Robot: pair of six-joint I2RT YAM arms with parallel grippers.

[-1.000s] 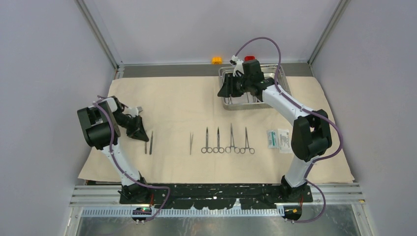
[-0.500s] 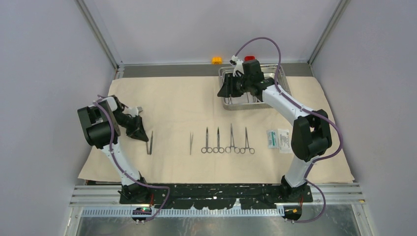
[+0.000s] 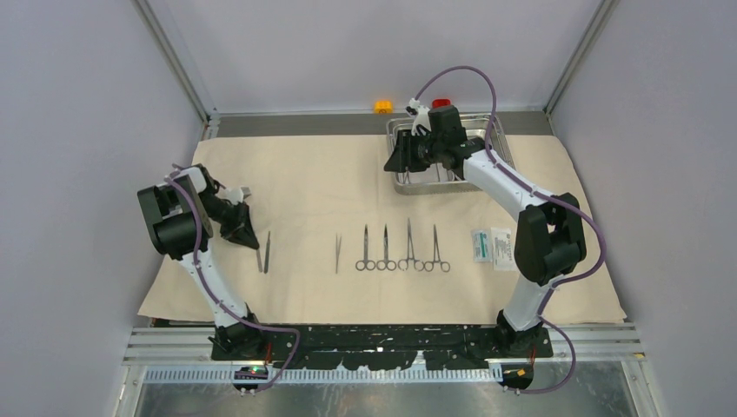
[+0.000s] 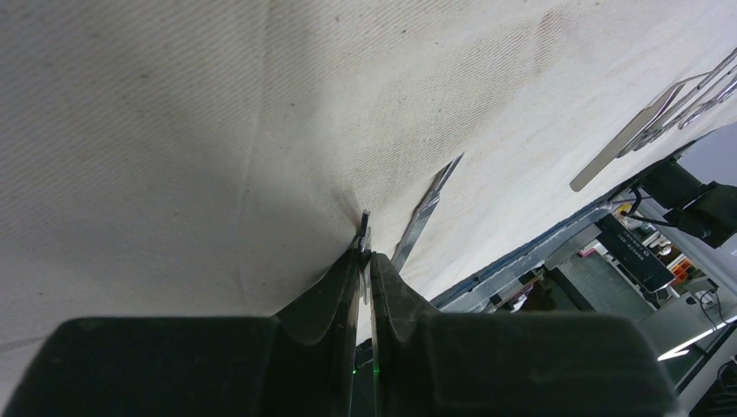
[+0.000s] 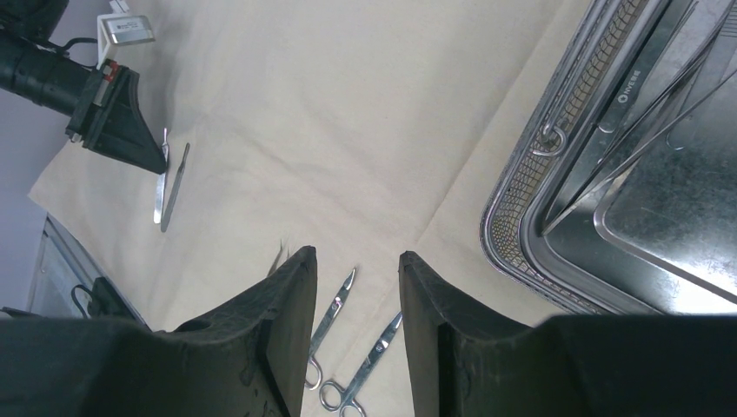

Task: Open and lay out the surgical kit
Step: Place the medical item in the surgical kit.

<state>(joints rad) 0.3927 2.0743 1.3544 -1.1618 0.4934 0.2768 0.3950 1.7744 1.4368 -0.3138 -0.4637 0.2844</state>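
Starting from the near hem, the cloth (image 3: 313,182) lies flat, with a bare strip between that hem and the row of tools. The left pincer (image 3: 252,242) is clenched on a straight handle (image 3: 258,260). The wrist view shows thin steel pinched between its fingers (image 4: 335,295), the free end meeting the cloth. A second handle (image 3: 267,252) lies just right of this pincer, close beside the held one. Further right come the tweezers (image 3: 338,253), two scissors and two clamps (image 3: 387,249) side by side with their rings toward the near hem, and two packets (image 3: 491,246) by the right arm's elbow. The cloth's side edge is near on the pincer's left. Beyond the pincer, wide bare cloth runs to the far hem.

The right pincer (image 5: 356,261) hangs released over the cloth, fingers apart and nothing between them. It sits just left of the tray (image 5: 513,208), near its left rim. Long steel tools (image 5: 626,113) lie aslant inside the tray. The tray's far rim reaches past the cloth's far hem. Beyond it sit an orange block (image 3: 383,106) and a red block (image 3: 441,102).
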